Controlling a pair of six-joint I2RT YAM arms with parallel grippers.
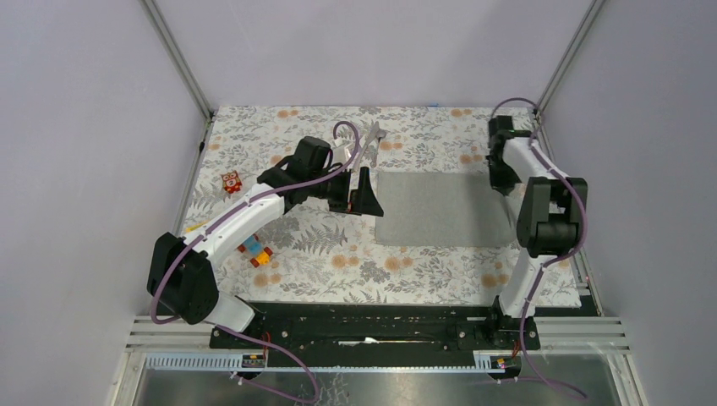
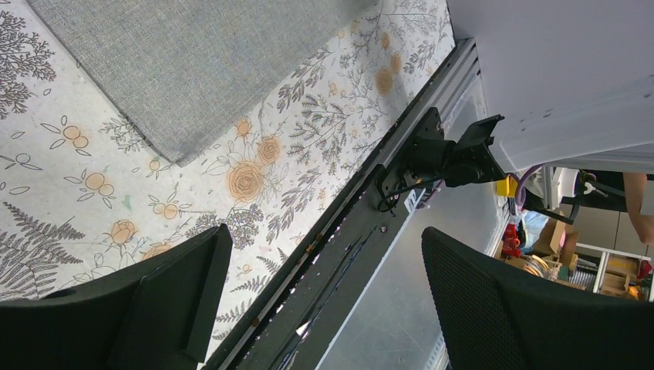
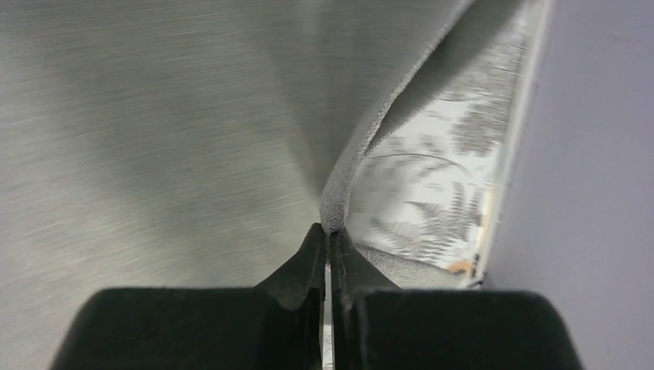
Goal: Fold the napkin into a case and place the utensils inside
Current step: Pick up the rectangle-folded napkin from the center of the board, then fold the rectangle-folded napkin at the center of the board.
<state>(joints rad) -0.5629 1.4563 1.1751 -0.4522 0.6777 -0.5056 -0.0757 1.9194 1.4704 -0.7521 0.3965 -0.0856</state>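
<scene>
Plain mid-grey rectangular cloth napkin (image 1: 444,209), spread right of centre on the floral-patterned tablecloth (image 1: 338,245), is judged light, limp and best taken at an edge; its right edge is pinched in the closed right gripper (image 3: 329,247), left gripper (image 2: 324,254) held open alongside.

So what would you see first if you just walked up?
Probably the plain grey rectangular cloth napkin lying on the flowery tablecloth, right of the middle. The right claw is pinching its right edge, holding it up a little. The left claw hangs open beside its left edge.
</scene>
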